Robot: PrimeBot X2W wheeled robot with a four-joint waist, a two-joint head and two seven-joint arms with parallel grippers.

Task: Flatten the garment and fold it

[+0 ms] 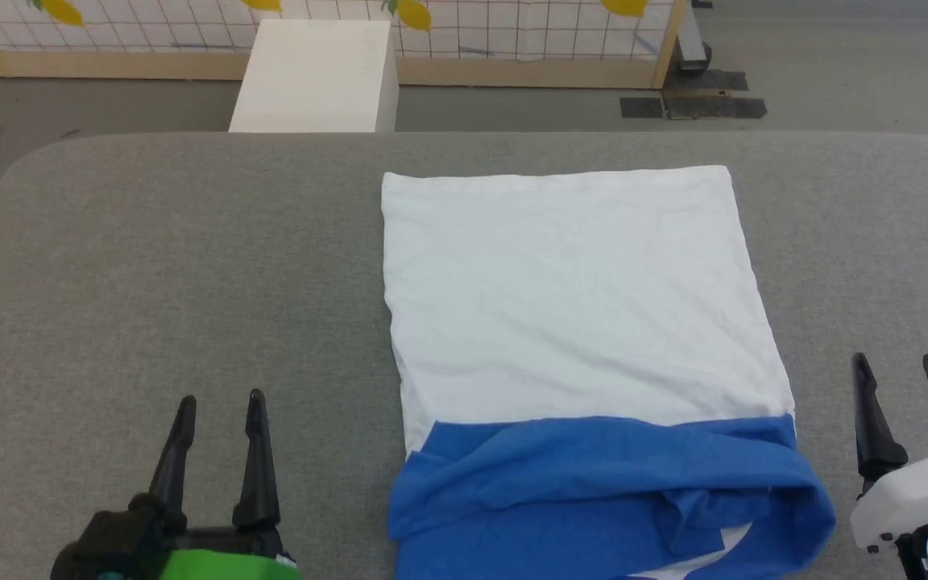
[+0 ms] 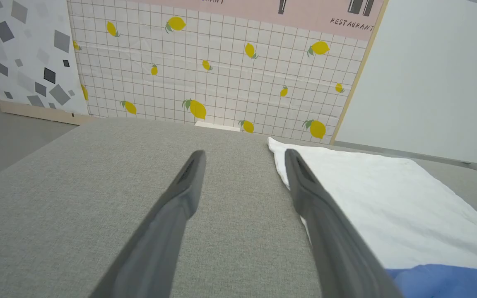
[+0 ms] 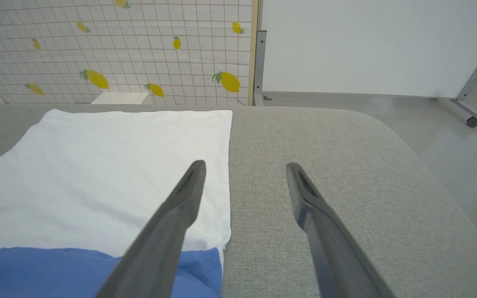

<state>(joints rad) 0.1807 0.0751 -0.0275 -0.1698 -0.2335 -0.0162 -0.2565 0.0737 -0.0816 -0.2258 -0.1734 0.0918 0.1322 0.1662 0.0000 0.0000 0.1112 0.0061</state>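
Grey fabric worktop point(image 1: 190, 242), head view: white-bodied, blue-sleeved cloth T-shirt point(image 1: 577, 306) lies lengthwise ahead, between left claw point(image 1: 222, 399) and nearer right claw point(image 1: 895, 359), both spread wide, empty. Left wrist view: T-shirt lies rightward. Right wrist view: leftward, just beside.

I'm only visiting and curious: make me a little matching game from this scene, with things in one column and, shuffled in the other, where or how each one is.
Things:
1. garment
2. left gripper
3. right gripper
4. white box

Place or state:
a. open, to the right of the garment
b. beyond the far edge of the table
c. lying on the table, blue end nearest the grippers
d. open, to the left of the garment

Pairs: 1-c, 2-d, 3-a, 4-b
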